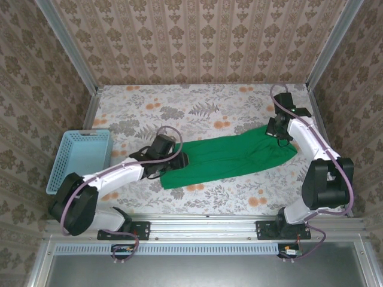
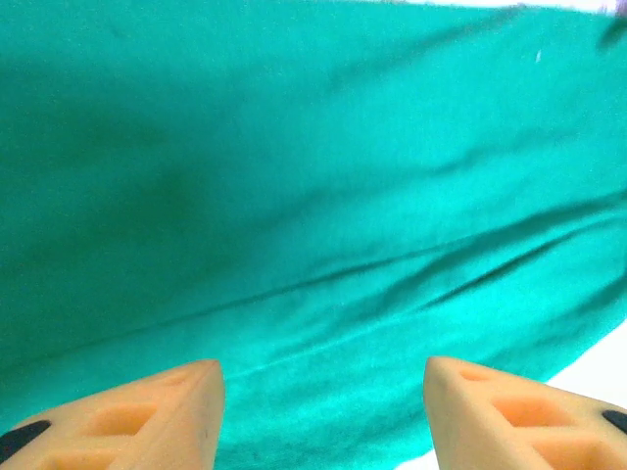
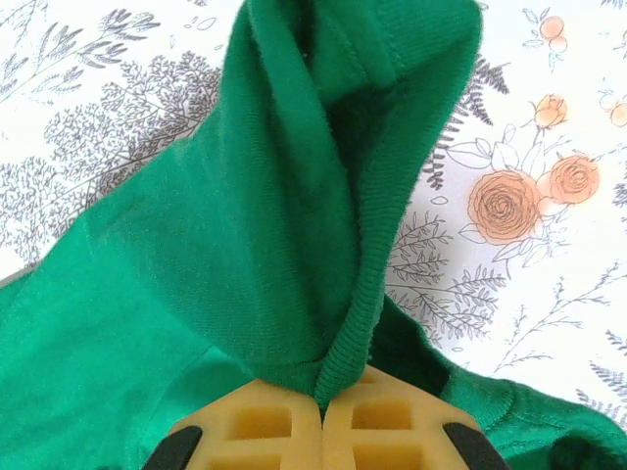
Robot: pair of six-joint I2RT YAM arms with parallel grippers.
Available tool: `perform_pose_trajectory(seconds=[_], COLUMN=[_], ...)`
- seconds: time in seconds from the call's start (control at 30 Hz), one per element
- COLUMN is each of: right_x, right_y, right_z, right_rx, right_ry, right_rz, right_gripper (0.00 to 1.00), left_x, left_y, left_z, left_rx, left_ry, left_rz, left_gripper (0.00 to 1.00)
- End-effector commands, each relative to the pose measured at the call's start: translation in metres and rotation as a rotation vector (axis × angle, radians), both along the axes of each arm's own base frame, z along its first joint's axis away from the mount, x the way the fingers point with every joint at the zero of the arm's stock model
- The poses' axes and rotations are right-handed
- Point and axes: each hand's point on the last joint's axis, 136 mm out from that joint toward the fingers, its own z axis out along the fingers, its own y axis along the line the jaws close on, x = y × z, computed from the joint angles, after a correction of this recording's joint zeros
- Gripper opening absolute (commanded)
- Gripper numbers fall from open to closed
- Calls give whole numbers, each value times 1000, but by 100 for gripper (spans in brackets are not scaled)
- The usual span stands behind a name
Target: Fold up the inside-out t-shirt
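At the left edge of the floral tabletop (image 1: 197,110) stands a light-blue plastic basket (image 1: 84,156), well apart from the cloth. Further right, the left hand (image 1: 181,160) sits low over the left end of the inside-out t-shirt (image 1: 233,156). In the left wrist view its two orange fingers (image 2: 147,411) stand spread, with the green fabric wrinkled beyond them and nothing pinched between them. The t-shirt lies as a long, narrow band across the middle of the tabletop, slanting from near left to far right. At its right end the right hand (image 1: 276,136) is pressed together on a ribbed, stitched edge of the shirt. In the right wrist view the cloth rises from those fingers (image 3: 265,426) in a tented fold above the flowered surface.
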Motion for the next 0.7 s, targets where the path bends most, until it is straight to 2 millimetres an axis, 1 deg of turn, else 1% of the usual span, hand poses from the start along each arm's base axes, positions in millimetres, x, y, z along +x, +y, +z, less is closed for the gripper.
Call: perform_pose_trajectory(seconds=[0.0, 0.17, 0.23, 0.3, 0.4, 0.53, 0.63, 0.67], right_x=[-11, -13, -14, -15, -17, -20, -24, -24], right_y=[13, 71, 103, 133, 188, 261, 310, 322], right_z=[19, 45, 55, 61, 67, 61, 51, 49], right_rx=[-86, -61, -23, 23, 113, 247, 321, 338], right_ry=[41, -11, -39, -60, -91, -106, -94, -91], right_rz=[79, 203, 265, 306, 385, 468, 514, 525], right_gripper=[0, 0, 0, 0, 0, 0, 0, 0], left_x=[6, 6, 4, 2, 0, -5, -9, -10], left_y=[35, 70, 78, 81, 79, 75, 72, 72], left_z=[-6, -28, -35, -40, -49, -61, -69, -71], left_rx=[107, 152, 162, 163, 144, 109, 73, 64], left_ry=[11, 53, 54, 57, 63, 78, 83, 86], left_rz=[54, 119, 134, 135, 128, 126, 133, 136], left_gripper=[57, 56, 55, 53, 48, 44, 41, 40])
